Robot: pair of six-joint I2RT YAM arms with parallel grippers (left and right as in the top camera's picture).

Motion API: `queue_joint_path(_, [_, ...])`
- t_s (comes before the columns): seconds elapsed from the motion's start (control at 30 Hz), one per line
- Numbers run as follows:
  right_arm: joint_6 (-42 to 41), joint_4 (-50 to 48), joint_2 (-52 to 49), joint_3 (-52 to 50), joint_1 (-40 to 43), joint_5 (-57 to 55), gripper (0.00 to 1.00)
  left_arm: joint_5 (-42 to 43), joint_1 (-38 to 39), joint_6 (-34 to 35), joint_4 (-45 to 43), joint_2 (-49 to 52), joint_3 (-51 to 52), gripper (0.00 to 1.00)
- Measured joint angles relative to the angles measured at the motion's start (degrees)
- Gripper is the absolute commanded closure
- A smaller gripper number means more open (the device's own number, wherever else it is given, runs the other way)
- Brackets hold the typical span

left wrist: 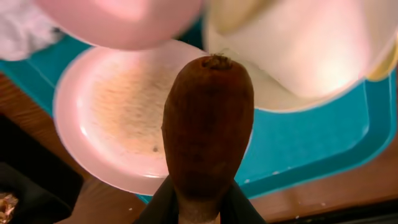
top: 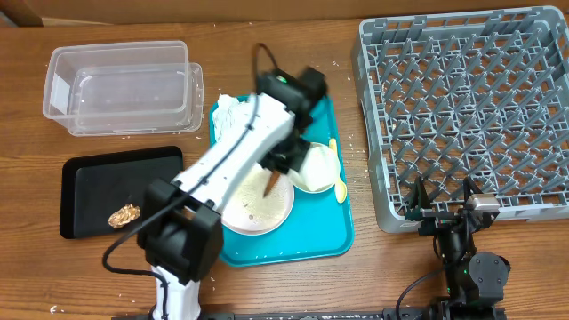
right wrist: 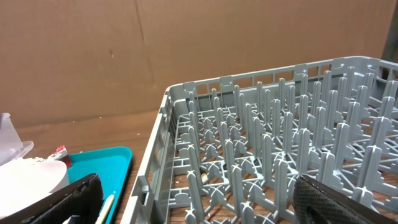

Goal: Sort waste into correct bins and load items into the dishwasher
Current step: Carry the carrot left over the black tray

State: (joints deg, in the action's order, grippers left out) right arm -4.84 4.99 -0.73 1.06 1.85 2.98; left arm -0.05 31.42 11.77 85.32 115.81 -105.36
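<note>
The carrot piece (left wrist: 207, 124), a browned orange stub, fills the middle of the left wrist view, standing up from the bottom edge where the left gripper (left wrist: 199, 210) is clamped on its lower end. Behind it lies the pale pink plate (left wrist: 112, 118), smeared with crumbs, on the teal tray (left wrist: 311, 146), and the white bowl (left wrist: 311, 56) sits at the upper right of that frame, touching the plate's rim. From overhead the carrot hangs over the plate's upper right edge, just beside the bowl. The yellow spoon (top: 339, 187) lies against the bowl's right side, and crumpled white napkins (top: 233, 111) sit at the tray's top left corner. At the upper left stands the clear tub (top: 124, 86); below it, the black tray (top: 89, 178) holds the brown food chunk (top: 124, 214). The grey dish rack (top: 471, 116) fills the upper right. The right gripper (top: 442, 206) sits at the rack's lower edge with its fingers spread wide apart, holding nothing.
</note>
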Motion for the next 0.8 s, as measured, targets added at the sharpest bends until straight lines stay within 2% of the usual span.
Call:
queue_joint_path(0.27, [0.00,-0.02,0.00,0.00,0.00,0.02,0.00,-0.94,-13.20,2.14,2.43,0.04,-0.15,0.94])
queue_joint_path(0.43, [-0.04,-0.02,0.00,0.00,-0.02,0.00,0.00,-6.29,-20.85,7.74,7.10,0.04,-0.17,0.85])
queue_joint_path(0.6, [-0.02,0.00,0.00,0.00,-0.02,0.00,0.00,-10.54,-27.39,12.17,6.36,0.04,-0.17,0.85])
queue_joint_path(0.8, [-0.02,0.00,0.00,0.00,0.00,0.02,0.00,-12.09,-32.70,14.08,3.37,0.04,-0.17,0.89])
